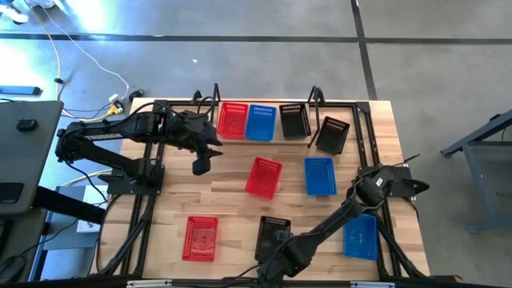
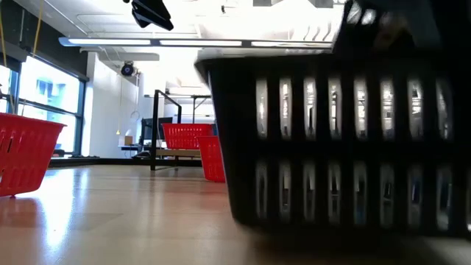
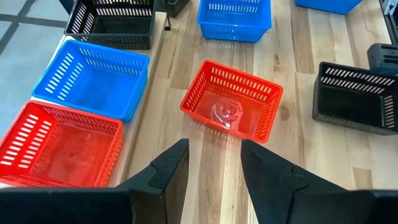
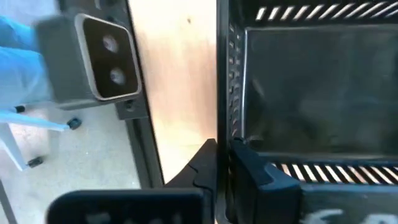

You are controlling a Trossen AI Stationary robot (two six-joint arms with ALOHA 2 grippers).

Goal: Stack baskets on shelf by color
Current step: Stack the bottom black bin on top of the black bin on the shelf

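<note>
On the shelf [image 1: 274, 106] at the table's far edge sit a red basket [image 1: 232, 120], a blue basket [image 1: 260, 122] and a black basket [image 1: 294, 120]. Another black one [image 1: 332, 134] lies tilted to their right. Red [image 1: 264, 176], blue [image 1: 320, 176], red [image 1: 200, 238] and blue [image 1: 360, 236] baskets rest on the tabletop. My right gripper [image 4: 227, 163] is shut on a black basket [image 1: 270, 232] near the front edge. My left gripper [image 3: 214, 165] hangs open above the table, short of the middle red basket [image 3: 233, 109]. My right gripper pinches the black basket's wall at its rim [image 4: 225, 134], on the side toward the table's near edge. One finger [image 4: 202, 167] is outside and one finger [image 4: 258, 174] inside. The fingers come steeply from above. The basket stands upright with its bottom [image 2: 338, 224] on the table.
The low camera [image 4: 106, 59] sits on the black frame [image 4: 140, 124] just beyond the table's near edge, close to the held basket. Black wire uprights [image 1: 316, 96] stand at the shelf's ends. Bare wood lies between the left-hand red basket and the black one.
</note>
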